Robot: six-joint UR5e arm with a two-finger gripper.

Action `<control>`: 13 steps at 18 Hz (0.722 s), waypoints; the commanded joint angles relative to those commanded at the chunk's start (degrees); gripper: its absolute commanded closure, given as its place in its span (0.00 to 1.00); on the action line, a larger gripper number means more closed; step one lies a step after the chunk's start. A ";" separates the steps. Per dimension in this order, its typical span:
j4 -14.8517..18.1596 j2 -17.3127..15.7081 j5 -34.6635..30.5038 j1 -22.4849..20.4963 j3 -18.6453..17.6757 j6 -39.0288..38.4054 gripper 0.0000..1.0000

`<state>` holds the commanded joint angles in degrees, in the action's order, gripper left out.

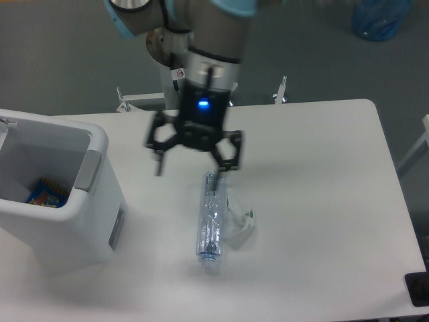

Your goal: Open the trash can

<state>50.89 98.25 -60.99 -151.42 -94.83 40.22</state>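
While the white trash can [60,201] sits lid-open at the bench's [322,201] left edge, the tool [194,155] hangs empty — fingers spread wide — above a crushed plastic bottle [210,221], so dropping lower could knock the bottle aside.

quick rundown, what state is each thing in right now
trash can: open, lid not visible over the top, inside exposed
colourful item: lying at the bottom inside the trash can
pincer: open, empty, hanging above the table beside the bottle's top end
crushed clear bottle: lying flat on the table, cap end toward the camera
table: white, carrying the trash can and the bottle
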 joint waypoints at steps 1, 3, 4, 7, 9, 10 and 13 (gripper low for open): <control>-0.26 1.05 -1.13 -1.41 0.00 2.90 0.00; -0.26 2.99 -4.90 -3.96 0.00 8.70 0.00; -0.35 4.04 -6.40 -4.14 0.00 11.69 0.00; -0.26 6.33 -9.75 -6.08 0.09 17.50 0.00; -0.18 6.69 -11.94 -6.08 -0.09 23.46 0.00; -0.18 7.13 -13.69 -6.08 -0.09 26.80 0.00; -0.09 8.18 -19.23 -5.82 -0.52 31.75 0.00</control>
<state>50.80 106.43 -80.23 -157.24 -95.36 71.97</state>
